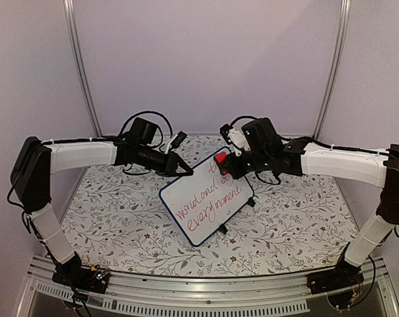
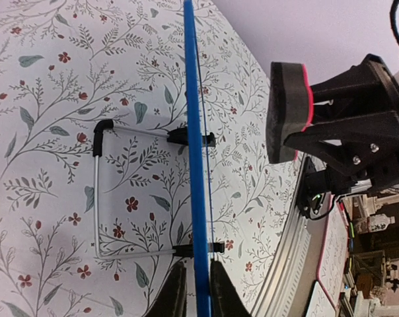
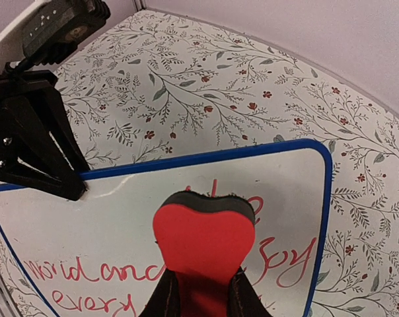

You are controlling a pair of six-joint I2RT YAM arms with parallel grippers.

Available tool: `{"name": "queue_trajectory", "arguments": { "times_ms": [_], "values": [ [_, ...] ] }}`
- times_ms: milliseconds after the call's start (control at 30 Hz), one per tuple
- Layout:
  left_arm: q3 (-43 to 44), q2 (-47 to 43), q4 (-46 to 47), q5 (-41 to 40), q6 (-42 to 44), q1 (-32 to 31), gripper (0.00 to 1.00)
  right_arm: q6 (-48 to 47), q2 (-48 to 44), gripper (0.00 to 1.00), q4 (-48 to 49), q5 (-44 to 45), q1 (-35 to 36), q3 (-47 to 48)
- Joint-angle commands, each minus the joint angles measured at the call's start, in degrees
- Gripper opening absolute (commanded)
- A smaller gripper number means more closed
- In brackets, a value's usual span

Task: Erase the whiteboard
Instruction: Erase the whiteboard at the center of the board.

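The whiteboard (image 1: 206,197) stands tilted on its wire stand mid-table, blue-framed, with red handwriting. My left gripper (image 1: 184,170) is shut on its top left edge; in the left wrist view the blue frame (image 2: 195,132) runs edge-on between my fingers (image 2: 198,294). My right gripper (image 1: 227,166) is shut on a red eraser (image 3: 205,234) with a dark felt face. It holds the eraser over the board's upper right part, over the red writing (image 3: 279,261). In the left wrist view the eraser (image 2: 287,111) sits just off the board's face.
The floral tablecloth (image 1: 120,211) covers the table. The board's wire stand (image 2: 97,198) rests on the cloth behind the board. A metal rail (image 1: 199,290) runs along the near edge. White walls and two posts stand behind.
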Motion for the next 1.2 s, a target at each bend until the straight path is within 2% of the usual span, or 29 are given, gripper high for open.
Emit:
{"name": "queue_trajectory", "arguments": {
  "times_ms": [0, 100, 667, 1167],
  "values": [
    [1.4, 0.6, -1.2, -1.0, 1.1, -1.1, 0.08, 0.2, 1.9, 0.13, -0.9, -1.5, -0.3, 2.2],
    [1.4, 0.6, -1.1, -0.9, 1.2, -1.2, 0.00, 0.4, 2.6, 0.13, -0.2, -2.9, -0.3, 2.3],
    [1.4, 0.3, -1.1, 0.0, 0.9, -1.3, 0.00, 1.9, 6.5, 0.12, 1.2, -6.7, -0.3, 0.8],
    [1.3, -0.3, -1.1, 0.0, 0.9, -1.3, 0.00, 3.6, 4.8, 0.11, 0.2, -7.3, 0.9, -5.2]
  ]
}}
